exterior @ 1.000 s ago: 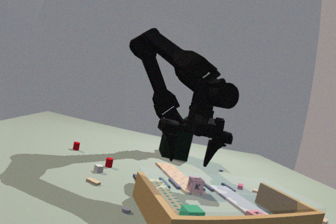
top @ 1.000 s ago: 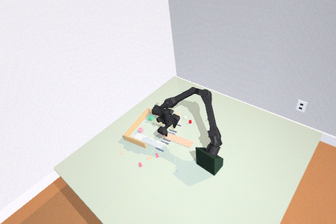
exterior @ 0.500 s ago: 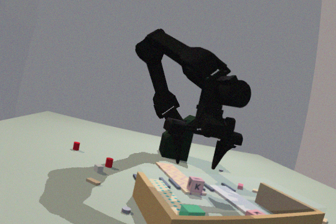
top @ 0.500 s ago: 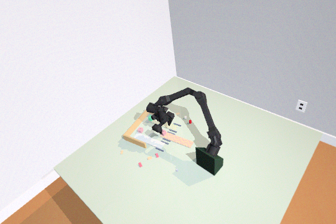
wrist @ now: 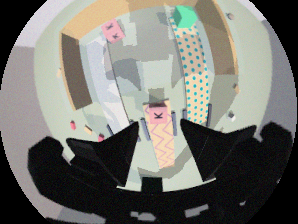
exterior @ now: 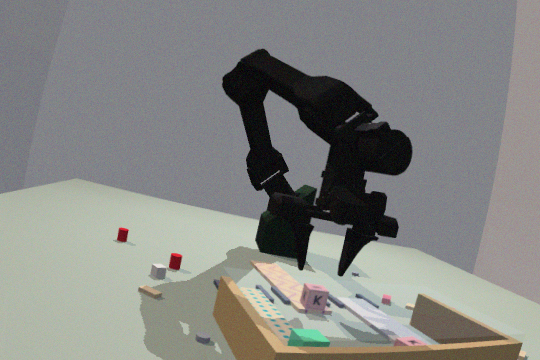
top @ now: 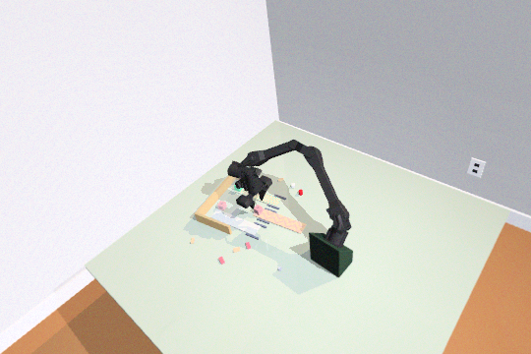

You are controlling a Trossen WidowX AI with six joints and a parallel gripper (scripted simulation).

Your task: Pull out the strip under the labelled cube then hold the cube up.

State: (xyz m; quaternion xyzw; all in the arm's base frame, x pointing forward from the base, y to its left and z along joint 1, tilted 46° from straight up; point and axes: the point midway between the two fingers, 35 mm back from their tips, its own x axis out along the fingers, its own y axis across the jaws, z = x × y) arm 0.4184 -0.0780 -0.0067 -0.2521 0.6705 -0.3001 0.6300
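The pink cube labelled K [exterior: 314, 298] [top: 258, 208] [wrist: 158, 113] rests on a salmon zigzag strip [exterior: 278, 277] [top: 287, 222] [wrist: 164, 152], just outside the open side of a wooden frame [exterior: 240, 324] [top: 211, 201] [wrist: 93, 19]. My gripper [exterior: 322, 268] [wrist: 160, 123] points down over the strip's end farther from the arm's base, above the cube. Its fingers are partly open, one on each side of the strip, with nothing between them. A second pink cube [exterior: 409, 341] [wrist: 112, 30] sits on a pale grey strip [exterior: 372, 316]. A green block [exterior: 307, 338] [wrist: 182, 16] sits on a dotted strip [exterior: 262, 304] [wrist: 196, 76].
Short dark bars [exterior: 281, 295] lie between the strips. Two red cylinders [exterior: 122, 234] [exterior: 175, 260], a white cube [exterior: 158, 270] and a small tan block [exterior: 150, 291] lie outside the frame on the left. The arm's green base [exterior: 280, 231] [top: 330, 254] stands behind the strips.
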